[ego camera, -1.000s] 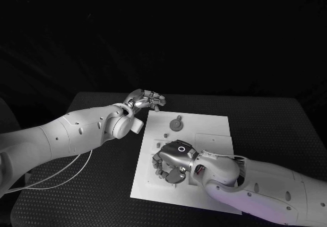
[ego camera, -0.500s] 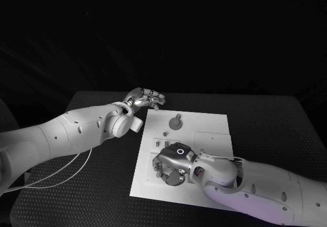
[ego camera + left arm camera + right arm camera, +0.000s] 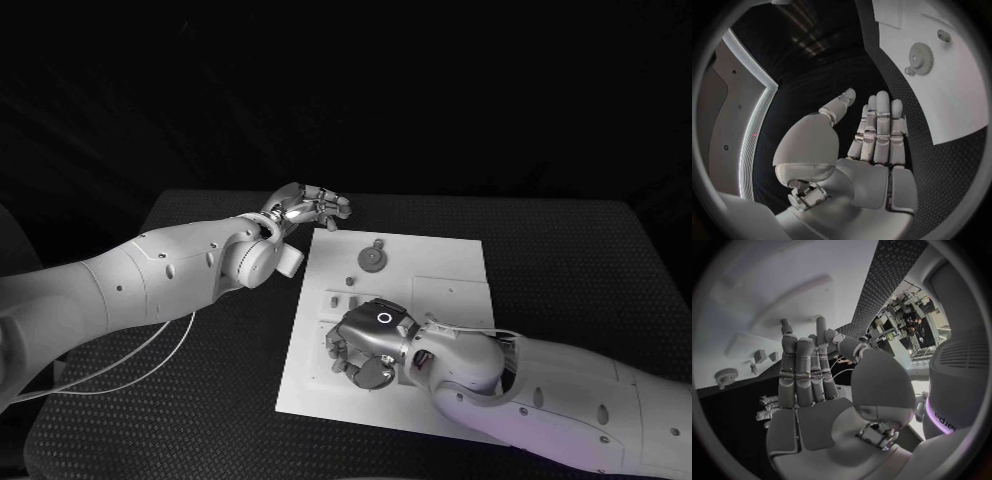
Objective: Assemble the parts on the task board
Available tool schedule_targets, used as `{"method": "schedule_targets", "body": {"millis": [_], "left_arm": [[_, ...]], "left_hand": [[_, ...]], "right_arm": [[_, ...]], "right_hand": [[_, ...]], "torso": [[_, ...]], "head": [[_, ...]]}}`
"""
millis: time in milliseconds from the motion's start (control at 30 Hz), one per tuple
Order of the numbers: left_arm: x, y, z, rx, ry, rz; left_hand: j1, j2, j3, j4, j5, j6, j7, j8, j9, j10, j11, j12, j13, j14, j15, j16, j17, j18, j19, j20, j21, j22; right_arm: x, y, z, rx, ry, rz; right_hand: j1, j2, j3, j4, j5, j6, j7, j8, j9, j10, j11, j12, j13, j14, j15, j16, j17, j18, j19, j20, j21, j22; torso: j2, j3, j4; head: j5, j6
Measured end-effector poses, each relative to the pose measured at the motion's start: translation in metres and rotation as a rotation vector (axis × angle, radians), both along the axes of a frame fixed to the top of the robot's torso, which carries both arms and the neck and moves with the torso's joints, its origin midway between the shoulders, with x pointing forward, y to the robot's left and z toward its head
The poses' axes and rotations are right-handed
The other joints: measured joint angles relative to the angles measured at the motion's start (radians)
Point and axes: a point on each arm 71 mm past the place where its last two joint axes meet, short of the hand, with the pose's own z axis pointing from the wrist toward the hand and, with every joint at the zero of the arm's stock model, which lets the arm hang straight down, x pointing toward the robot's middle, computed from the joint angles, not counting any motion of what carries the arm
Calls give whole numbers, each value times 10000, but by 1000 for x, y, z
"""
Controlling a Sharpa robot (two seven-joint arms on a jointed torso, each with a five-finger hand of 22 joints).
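The white task board (image 3: 450,262) lies in the middle of the table. A grey gear (image 3: 374,261) sits at its far end, and small parts (image 3: 351,288) stand along its left side. My right hand (image 3: 362,350) hovers over the board's near left area with its fingers curled, holding nothing. My left hand (image 3: 309,208) is off the board's far left corner, above the table, with straight fingers and nothing in it. The left wrist view shows my left hand (image 3: 873,135), the gear (image 3: 921,51) and the board (image 3: 961,90). In the right wrist view my right hand (image 3: 807,375) faces the board (image 3: 767,290), the gear (image 3: 726,375) and small parts (image 3: 759,356).
The black table (image 3: 577,260) extends on both sides of the board. A white cable (image 3: 137,365) loops under my left arm at the table's near left. A faint square outline (image 3: 450,298) marks the board's right half.
My right hand has shifted slightly toward the board's near left edge. My left hand has hardly moved.
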Motion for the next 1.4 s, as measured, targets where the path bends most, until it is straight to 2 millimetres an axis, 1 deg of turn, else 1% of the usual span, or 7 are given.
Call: {"method": "schedule_targets", "body": {"millis": [267,367,400,667,867,1167,1400], "left_arm": [[0,1,0,1,2,7],[0,1,0,1,3,6],[0,1,0,1,4,5],[0,1,0,-1,7,0],[0,1,0,-3,10,-4],[0,1,0,-1,15,0],[0,1,0,0,17,1]], "left_hand": [[0,0,0,0,0,0,0,0,1,1,-1,0,-5,0,0,0,9,0,0,0,0,-1],[0,0,0,0,0,0,0,0,0,1,-1,0,-8,0,0,0,9,0,0,0,0,-1],[0,0,0,0,0,0,0,0,0,1,-1,0,-8,0,0,0,9,0,0,0,0,-2],[0,0,0,0,0,0,0,0,1,2,-2,0,-7,0,0,-13,11,0,0,0,0,7],[0,0,0,0,0,0,-1,0,2,3,-3,0,-7,0,0,-39,19,0,0,0,0,6],[0,0,0,0,0,-1,-1,0,1,3,-3,0,-6,0,0,-38,28,0,0,0,0,5],[0,0,0,0,0,-1,-1,0,2,4,-4,0,-6,0,0,-38,28,-1,0,0,0,14]], "right_arm": [[0,-2,0,-40,-150,-29],[0,-3,0,-41,-188,-32],[0,-3,0,-43,-199,-36],[0,-4,0,-76,-273,-46],[0,-6,-1,-184,-267,-63],[0,-9,-1,-303,-233,-77],[0,-6,-1,-373,-239,-42]], "right_hand": [[13,13,-3,-1,-2,-1,0,-1,13,0,0,-1,17,0,0,1,10,0,-20,4,68,-1],[14,14,-13,-12,-8,-1,1,-2,12,0,0,-1,17,-22,-18,1,10,0,-30,-44,78,-1],[15,15,-11,-14,-8,-1,0,-2,13,0,0,-2,17,-24,-18,7,10,-29,-16,-59,77,-2],[28,28,14,-41,-10,-1,1,-3,22,0,0,-19,18,-36,-8,38,9,-33,-15,-61,78,-2],[40,40,11,-43,-40,28,-28,-11,20,0,0,-42,28,-36,-7,38,8,-35,-15,-60,78,-3],[40,40,-2,-54,-48,27,-28,-12,48,0,0,-9,28,-35,-5,40,19,-35,-16,-57,116,-8],[40,39,-3,-54,-34,26,-27,18,38,0,0,-9,30,-32,-2,40,19,-36,-17,-55,117,0]], "torso": [[-3,-4,-2],[-3,-4,-2],[-3,-3,-2],[-3,-5,-2],[-4,-6,-1],[-4,-8,-2],[-5,-6,-6]], "head": [[0,11],[0,14],[-1,15],[0,27],[0,36],[6,8],[12,-5]]}}
